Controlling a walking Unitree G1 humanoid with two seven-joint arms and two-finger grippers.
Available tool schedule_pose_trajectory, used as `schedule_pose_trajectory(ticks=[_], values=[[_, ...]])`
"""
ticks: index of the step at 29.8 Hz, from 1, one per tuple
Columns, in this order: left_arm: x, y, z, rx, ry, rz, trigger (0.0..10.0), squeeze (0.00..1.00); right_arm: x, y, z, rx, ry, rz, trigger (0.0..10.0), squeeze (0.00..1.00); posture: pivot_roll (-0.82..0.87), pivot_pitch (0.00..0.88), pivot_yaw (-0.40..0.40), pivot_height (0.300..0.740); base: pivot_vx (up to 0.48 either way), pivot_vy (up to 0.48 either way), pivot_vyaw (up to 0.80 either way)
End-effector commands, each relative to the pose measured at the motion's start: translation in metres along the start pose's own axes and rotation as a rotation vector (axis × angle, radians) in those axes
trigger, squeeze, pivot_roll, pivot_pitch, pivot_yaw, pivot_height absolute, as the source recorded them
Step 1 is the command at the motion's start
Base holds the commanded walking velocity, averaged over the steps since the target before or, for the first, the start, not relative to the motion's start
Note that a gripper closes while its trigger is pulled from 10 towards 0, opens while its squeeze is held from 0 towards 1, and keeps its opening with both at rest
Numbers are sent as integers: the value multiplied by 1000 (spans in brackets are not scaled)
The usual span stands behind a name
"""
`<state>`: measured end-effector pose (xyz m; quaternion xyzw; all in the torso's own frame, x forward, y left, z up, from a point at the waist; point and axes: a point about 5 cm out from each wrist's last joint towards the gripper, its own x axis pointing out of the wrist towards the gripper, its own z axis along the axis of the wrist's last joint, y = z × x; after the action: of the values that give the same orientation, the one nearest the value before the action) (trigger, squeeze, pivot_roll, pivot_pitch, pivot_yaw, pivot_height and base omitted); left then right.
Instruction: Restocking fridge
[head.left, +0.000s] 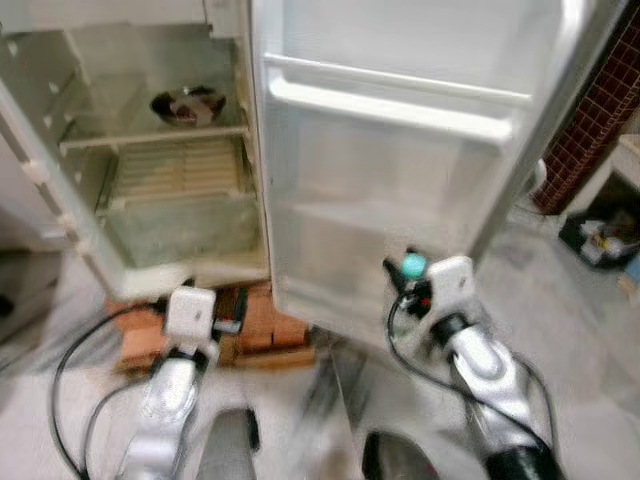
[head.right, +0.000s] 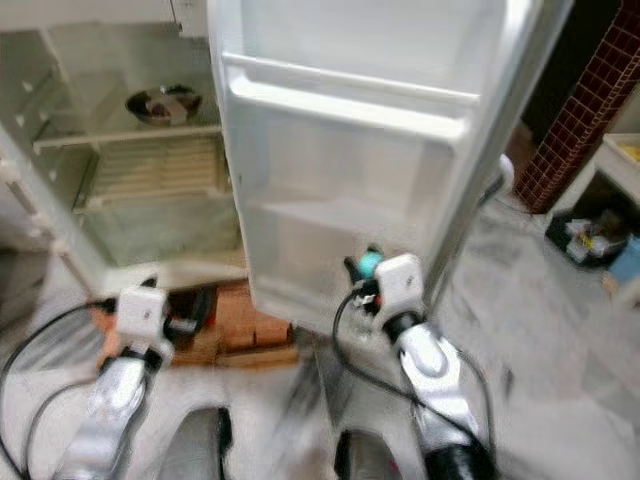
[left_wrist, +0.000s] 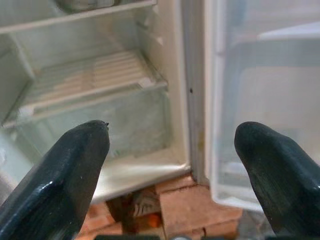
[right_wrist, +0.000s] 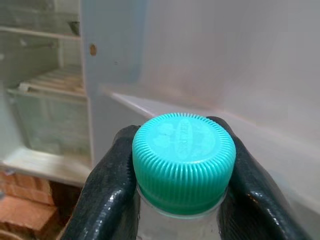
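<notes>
My right gripper (head.left: 408, 275) is shut on a clear bottle with a teal cap (right_wrist: 183, 160); its black fingers (right_wrist: 107, 192) press the neck from both sides. The cap (head.left: 413, 265) is held just in front of the open fridge door (head.left: 400, 160), level with the door's lower shelf (right_wrist: 150, 105). My left gripper (left_wrist: 172, 165) is open and empty, pointing at the fridge's bottom drawer (left_wrist: 100, 120). The left arm (head.left: 188, 320) is low in front of the fridge body (head.left: 150, 150). The bottle's body is hidden below the fingers.
A dark bowl (head.left: 187, 105) sits on an upper fridge shelf. Red bricks (head.left: 265, 325) prop up the fridge base. A brick-tiled pillar (head.left: 590, 120) and a black bin with clutter (head.left: 600, 240) stand at the right. Grey floor (head.left: 560, 320) spreads to the right.
</notes>
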<state>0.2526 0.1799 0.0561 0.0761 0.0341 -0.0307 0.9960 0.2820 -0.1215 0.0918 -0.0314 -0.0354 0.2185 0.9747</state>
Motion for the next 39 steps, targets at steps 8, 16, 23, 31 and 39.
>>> schedule_pose_trajectory(ticks=[8,16,23,31,39], values=[[2,-11,1,-8,1,-20,10000,0,-3,-13,3,-8,-12,-32,10000,0,4,0,-23,610,328,0,0],[1,-8,0,3,-8,16,10000,0,0,-11,7,-3,-29,1,10000,0,6,0,-26,610,33,0,0],[-19,-3,-6,37,11,37,10000,0,-3,0,4,9,-17,47,10000,0,32,18,-42,590,0,0,0],[-37,-2,-13,58,44,53,10000,0,2,4,1,2,-6,74,10000,0,66,48,-61,535,0,0,0],[-13,17,11,160,-55,54,10000,0,14,5,6,-11,-41,68,10000,0,97,64,-78,525,0,0,0]])
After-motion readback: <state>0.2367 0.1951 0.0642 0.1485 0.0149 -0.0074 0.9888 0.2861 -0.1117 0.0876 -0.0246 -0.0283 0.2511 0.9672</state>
